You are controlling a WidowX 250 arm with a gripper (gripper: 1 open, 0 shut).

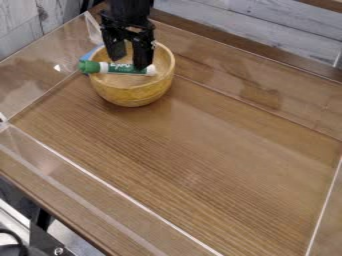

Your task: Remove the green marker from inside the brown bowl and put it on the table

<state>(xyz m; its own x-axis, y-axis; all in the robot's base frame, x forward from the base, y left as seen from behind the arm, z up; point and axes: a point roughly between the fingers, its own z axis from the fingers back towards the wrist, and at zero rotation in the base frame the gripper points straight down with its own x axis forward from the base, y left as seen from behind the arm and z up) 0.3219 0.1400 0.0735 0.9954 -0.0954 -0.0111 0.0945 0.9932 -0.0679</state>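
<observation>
Gripper [130,55] stands over the brown bowl [132,88], pointing straight down, its two black fingers [144,52] spread wide with nothing between them — no hold on anything. The fingertips reach down inside the bowl's rim, both just behind the green marker [115,68]; whether they touch it cannot be told at this size. The marker lies across the top of the bowl, near level, its green cap poking past the left rim and its labelled white barrel running toward the fingers. The bowl sits at the far left part of the table [201,160], close to the clear plastic rim [27,150] — upright and steady.
</observation>
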